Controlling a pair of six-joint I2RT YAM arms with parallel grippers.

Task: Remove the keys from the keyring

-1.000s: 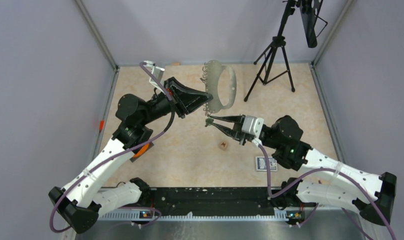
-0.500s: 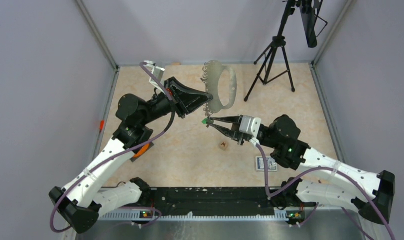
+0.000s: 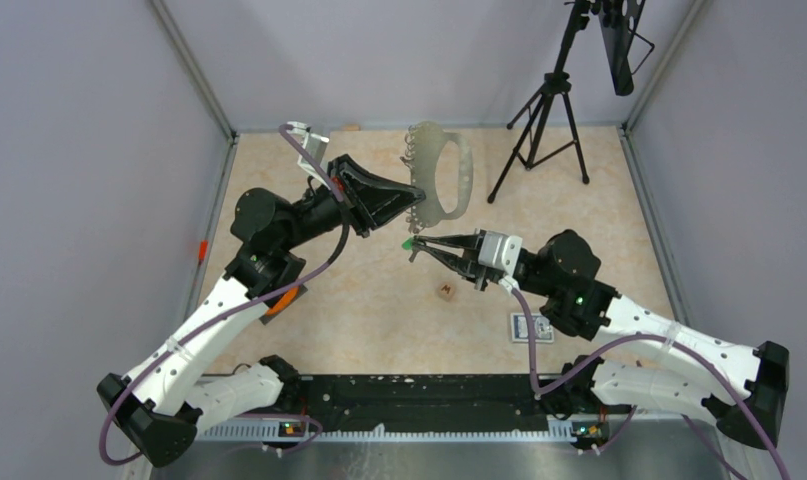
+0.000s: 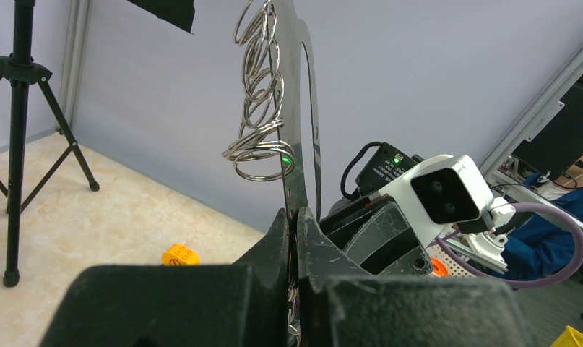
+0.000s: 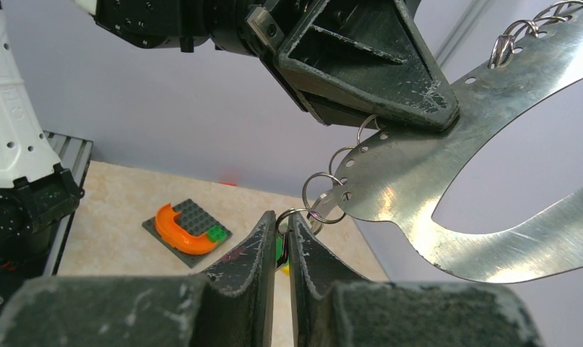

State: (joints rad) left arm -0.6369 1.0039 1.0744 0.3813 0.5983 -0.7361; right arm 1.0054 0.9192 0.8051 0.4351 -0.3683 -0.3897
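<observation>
Right gripper (image 5: pixel 282 223) tight on green key (image 3: pixel 407 243)

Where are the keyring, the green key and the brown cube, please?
keyring (image 5: pixel 411 170): right wrist view, flat plate beside the holes.
green key (image 3: pixel 407 242): top external view, its green head.
brown cube (image 3: pixel 446 291): top external view, top face.

Got the left arm reaching up and inward with the left gripper (image 3: pixel 416 197) clamping its jaws tight on the keyring (image 3: pixel 426 150), and the right arm stretched in leftward, right gripper (image 3: pixel 415 243) pinched almost closed on the green key (image 3: pixel 406 242), tips near each other.
</observation>
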